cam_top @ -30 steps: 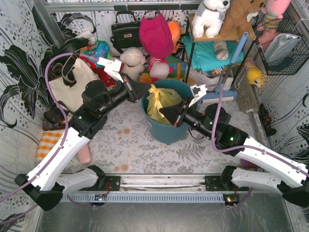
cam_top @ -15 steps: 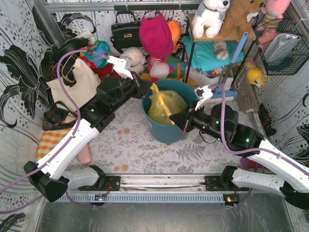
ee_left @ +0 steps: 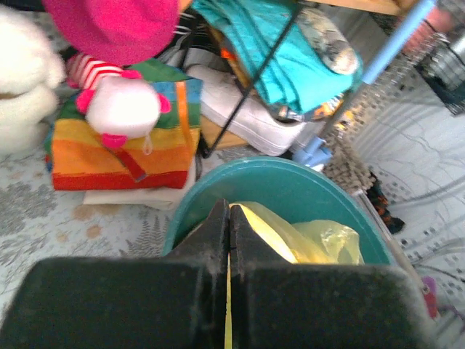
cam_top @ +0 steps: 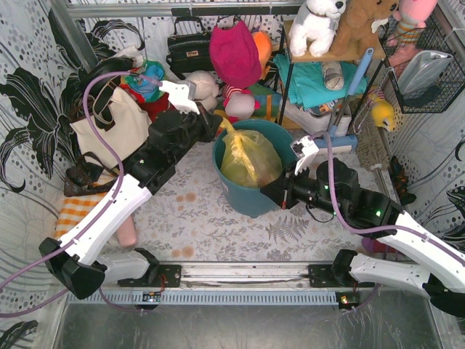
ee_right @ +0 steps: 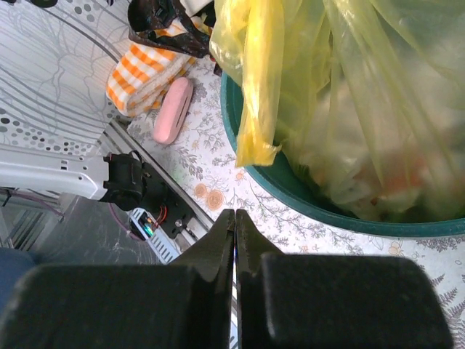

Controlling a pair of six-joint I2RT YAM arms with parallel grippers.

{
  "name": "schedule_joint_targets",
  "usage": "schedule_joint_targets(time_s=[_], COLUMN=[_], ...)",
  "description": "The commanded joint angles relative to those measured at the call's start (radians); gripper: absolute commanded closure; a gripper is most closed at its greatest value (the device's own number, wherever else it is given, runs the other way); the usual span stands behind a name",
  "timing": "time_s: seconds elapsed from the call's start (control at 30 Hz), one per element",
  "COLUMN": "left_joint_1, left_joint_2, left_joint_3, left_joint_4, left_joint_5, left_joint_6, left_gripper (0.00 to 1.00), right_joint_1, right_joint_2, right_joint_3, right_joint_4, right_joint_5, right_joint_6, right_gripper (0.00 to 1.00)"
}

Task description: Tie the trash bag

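Observation:
The yellow-green trash bag [cam_top: 251,156] sits in the teal round bin [cam_top: 247,203], with white paper showing through it. My left gripper [cam_top: 220,125] is at the bin's back-left rim, shut on a stretched tail of the bag. In the left wrist view a yellow strip runs between the closed jaws of the left gripper [ee_left: 229,203], with the bag [ee_left: 312,236] beyond. My right gripper [cam_top: 267,195] is shut and empty outside the bin's front right side. In the right wrist view it [ee_right: 234,212] is below the bag [ee_right: 349,87], where a loose tail [ee_right: 258,109] hangs over the bin rim [ee_right: 305,200].
A cream tote bag [cam_top: 109,123] stands left of the bin. Plush toys and a rainbow bag [ee_left: 123,138] crowd behind it, and a shelf rack [cam_top: 327,73] is at back right. A pink object [ee_right: 173,110] and an orange striped cloth [cam_top: 73,218] lie front left.
My left gripper has moved down a little at the bin's back-left rim, drawing the bag's tail taut. My right gripper has pulled back from the bag to the bin's front right.

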Motion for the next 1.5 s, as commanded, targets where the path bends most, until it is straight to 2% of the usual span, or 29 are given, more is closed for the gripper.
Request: schedule_joint_targets(time_s=[0.0, 0.1, 0.17, 0.37, 0.53, 0.87, 1.0, 1.07, 1.17, 1.27, 1.3, 1.47], left_joint_1=[0.0, 0.0, 0.0, 0.0, 0.0, 0.0, 0.0, 0.0, 0.0, 0.0, 0.0, 0.0], left_joint_2=[-0.033, -0.035, -0.039, -0.069, -0.081, -0.101, -0.119, -0.133, -0.163, -0.181, -0.182, -0.154], left_joint_3=[0.017, 0.028, 0.03, 0.015, 0.01, -0.01, -0.015, -0.017, -0.025, -0.024, -0.021, 0.011], left_joint_4=[0.128, 0.14, 0.141, 0.151, 0.158, 0.171, 0.166, 0.162, 0.161, 0.139, 0.126, -0.01], left_joint_5=[0.17, 0.278, 0.312, 0.34, 0.389, 0.416, 0.399, 0.376, 0.324, 0.234, 0.196, 0.035], left_joint_6=[0.044, 0.046, 0.042, 0.033, 0.032, 0.036, 0.042, 0.045, 0.042, 0.024, 0.011, -0.105], left_gripper=[1.0, 1.0, 1.0, 1.0, 1.0, 0.96, 0.86, 0.77, 0.58, 0.49, 0.47, 0.46], right_joint_1=[0.003, 0.003, 0.003, 0.003, 0.003, -0.029, -0.059, -0.069, -0.076, -0.08, -0.08, -0.083], right_joint_2=[-0.024, -0.017, 0.004, 0.12, 0.236, 0.356, 0.378, 0.382, 0.384, 0.383, 0.382, 0.388], right_joint_3=[0.012, 0.051, 0.09, 0.209, 0.305, 0.321, 0.297, 0.286, 0.271, 0.269, 0.269, 0.276], right_joint_4=[0.044, 0.093, 0.132, 0.217, 0.194, 0.276, 0.332, 0.355, 0.385, 0.391, 0.392, 0.386], right_joint_5=[0.038, 0.089, 0.121, 0.207, 0.321, 0.31, 0.286, 0.283, 0.284, 0.268, 0.26, 0.184], right_joint_6=[-0.035, -0.076, -0.107, -0.18, -0.239, -0.294, -0.298, -0.299, -0.305, -0.304, -0.304, -0.29], right_gripper=[0.94, 0.7, 0.63, 0.56, 0.49, 0.5, 0.52, 0.59, 0.7, 0.77, 0.77, 0.63])
